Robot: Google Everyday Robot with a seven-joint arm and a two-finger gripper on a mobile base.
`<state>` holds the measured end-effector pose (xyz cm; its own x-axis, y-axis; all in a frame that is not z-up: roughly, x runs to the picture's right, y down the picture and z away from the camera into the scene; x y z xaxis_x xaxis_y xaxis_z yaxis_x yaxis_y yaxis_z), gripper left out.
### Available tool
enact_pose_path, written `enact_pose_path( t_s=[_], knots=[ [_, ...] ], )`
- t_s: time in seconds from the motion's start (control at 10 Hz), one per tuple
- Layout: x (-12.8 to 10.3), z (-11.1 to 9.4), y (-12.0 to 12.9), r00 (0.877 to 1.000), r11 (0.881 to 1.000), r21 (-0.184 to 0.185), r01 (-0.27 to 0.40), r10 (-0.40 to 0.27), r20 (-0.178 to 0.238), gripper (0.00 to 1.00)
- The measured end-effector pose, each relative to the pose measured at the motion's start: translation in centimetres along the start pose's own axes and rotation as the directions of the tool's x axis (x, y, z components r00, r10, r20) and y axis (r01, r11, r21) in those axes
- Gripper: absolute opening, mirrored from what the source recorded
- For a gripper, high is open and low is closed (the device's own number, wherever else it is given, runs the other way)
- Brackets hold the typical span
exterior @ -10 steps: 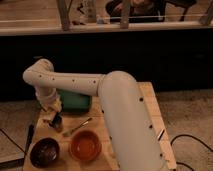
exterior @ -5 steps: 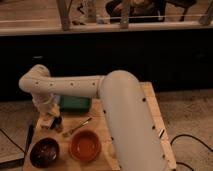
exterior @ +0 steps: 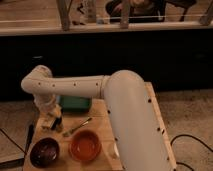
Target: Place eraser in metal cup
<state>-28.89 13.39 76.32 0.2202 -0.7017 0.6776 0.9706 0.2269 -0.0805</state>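
tool (exterior: 50, 119) hangs low at the left edge of the surface (exterior: 99, 124), just beside the metal cup (exterior: 58, 123). it is about half open, but i cannot tell whether it has the eraser. an off-centre release could miss or tip the cup. green box (exterior: 75, 103) behind and dark brown bowl (exterior: 45, 151) in front crowd me, so the free room is upward.

pincer (exterior: 51, 121) between green box (exterior: 76, 104), dark bowl (exterior: 44, 152)

Small, dark metal cup (exterior: 58, 121) sits on the tabletop (exterior: 100, 125), just beside the low-hanging tool (exterior: 49, 123); contents not discernible.
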Motion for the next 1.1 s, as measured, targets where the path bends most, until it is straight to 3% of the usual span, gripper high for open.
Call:
enact_pose_path(
  t_s=[0.2,0.3,1.1],
  knots=[
    [0.22,-0.08,-0.06,1.000,1.000,0.003,-0.001,0.001,0.004,0.77],
    [0.40,-0.10,-0.08,1.000,1.000,0.002,-0.001,0.001,0.006,0.80],
    [0.71,0.03,-0.15,1.000,1.000,-0.002,0.005,-0.005,0.015,0.80]
  ],
)
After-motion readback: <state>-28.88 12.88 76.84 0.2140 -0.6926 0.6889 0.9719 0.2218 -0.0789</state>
